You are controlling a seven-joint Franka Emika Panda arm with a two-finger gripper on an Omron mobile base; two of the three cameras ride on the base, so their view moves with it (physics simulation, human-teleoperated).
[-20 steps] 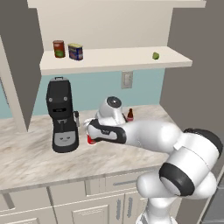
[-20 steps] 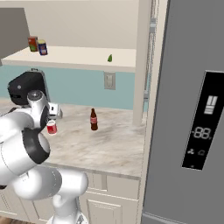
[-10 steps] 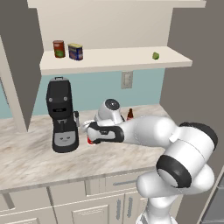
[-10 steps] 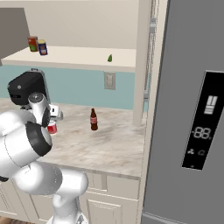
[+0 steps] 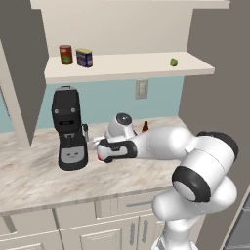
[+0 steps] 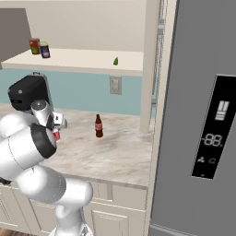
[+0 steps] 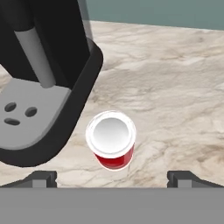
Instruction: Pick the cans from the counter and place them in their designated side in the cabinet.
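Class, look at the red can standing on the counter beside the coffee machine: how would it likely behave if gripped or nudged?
The red can looks rigid, so it probably won't deform. Its smooth round wall may slip. Upright now; tipped over, it would likely roll.

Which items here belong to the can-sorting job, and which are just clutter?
Job: red can on the counter; blue and dark red cans already on the cabinet shelf; open gripper.
Clutter: coffee machine, brown bottle, small green item.

Fridge display (image 6: pixel 214 139): pale digits reading "88" on the dark door panel, with small icons above and below.
Can labels: too small to read.
Bottle (image 6: pixel 98 126) label: red, no legible words.
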